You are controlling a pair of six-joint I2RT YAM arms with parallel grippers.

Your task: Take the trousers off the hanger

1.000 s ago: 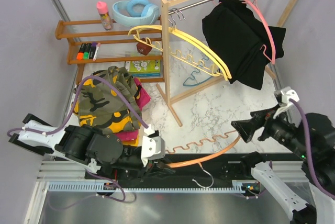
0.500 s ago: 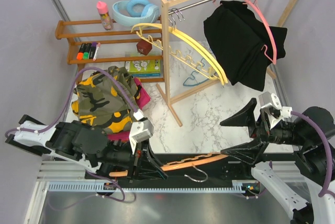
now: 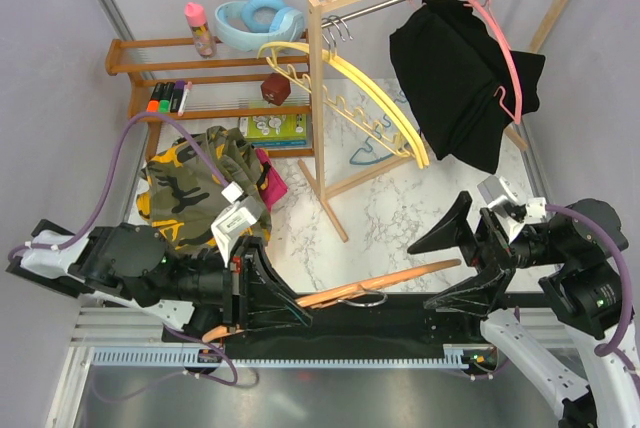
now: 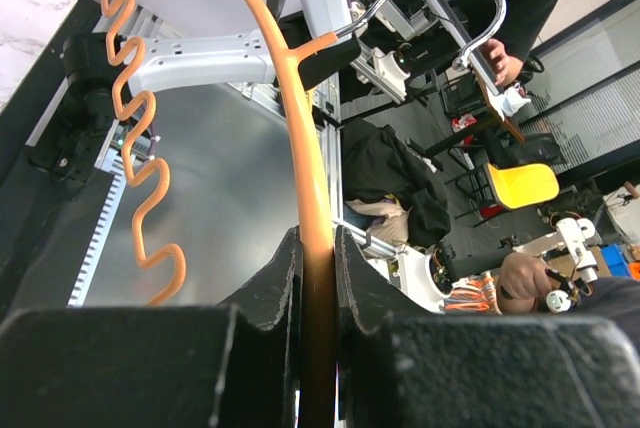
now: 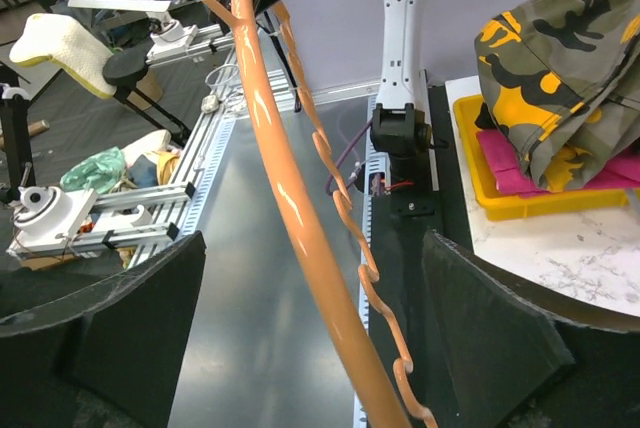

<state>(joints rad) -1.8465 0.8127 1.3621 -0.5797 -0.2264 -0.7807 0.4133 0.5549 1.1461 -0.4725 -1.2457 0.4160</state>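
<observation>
Black trousers (image 3: 455, 63) hang on pink hanger (image 3: 508, 58) at the rail; camouflage trousers (image 3: 190, 188) piled left; left gripper (image 4: 317, 248) clenched on bare orange hanger (image 5: 270, 138), right gripper (image 3: 417, 279) spread wide around it

No text, number, brand or sign can be read in any of the three views. The green-and-white printed card (image 3: 272, 129) leaning at the wooden shelf (image 3: 150, 53) carries graphics and small print, but it is too small to make out.
</observation>
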